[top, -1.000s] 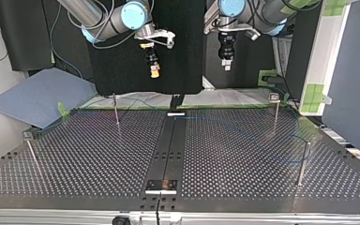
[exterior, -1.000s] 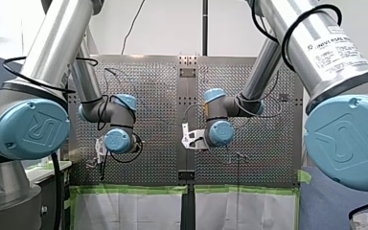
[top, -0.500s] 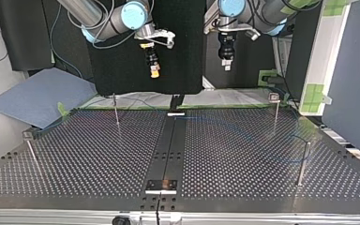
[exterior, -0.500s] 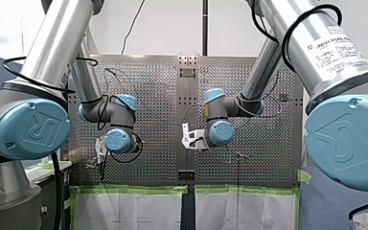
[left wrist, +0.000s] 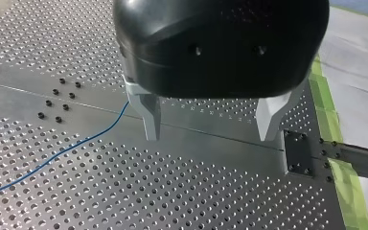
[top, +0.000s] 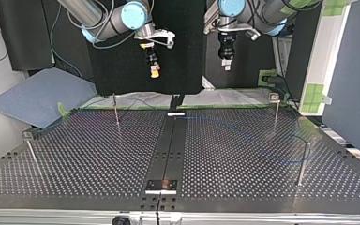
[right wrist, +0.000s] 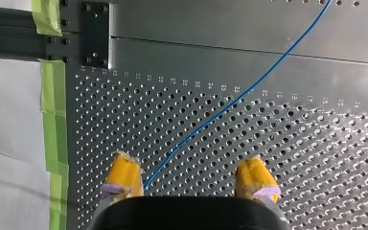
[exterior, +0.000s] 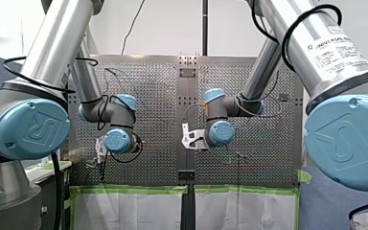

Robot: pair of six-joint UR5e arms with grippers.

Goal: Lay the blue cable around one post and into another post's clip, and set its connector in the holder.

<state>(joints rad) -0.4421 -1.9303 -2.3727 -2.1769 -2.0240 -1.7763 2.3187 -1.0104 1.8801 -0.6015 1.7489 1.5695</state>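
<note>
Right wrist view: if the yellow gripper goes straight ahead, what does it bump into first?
Probably the blue cable, which lies on the holed table and runs between the open jaws of my right gripper. Depth is unclear, so the jaws might land on the table either side of it.

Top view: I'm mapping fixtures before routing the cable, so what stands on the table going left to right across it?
Left clip-topped post → left plain post → black centre strip → right clip-topped post → right plain post.
</note>
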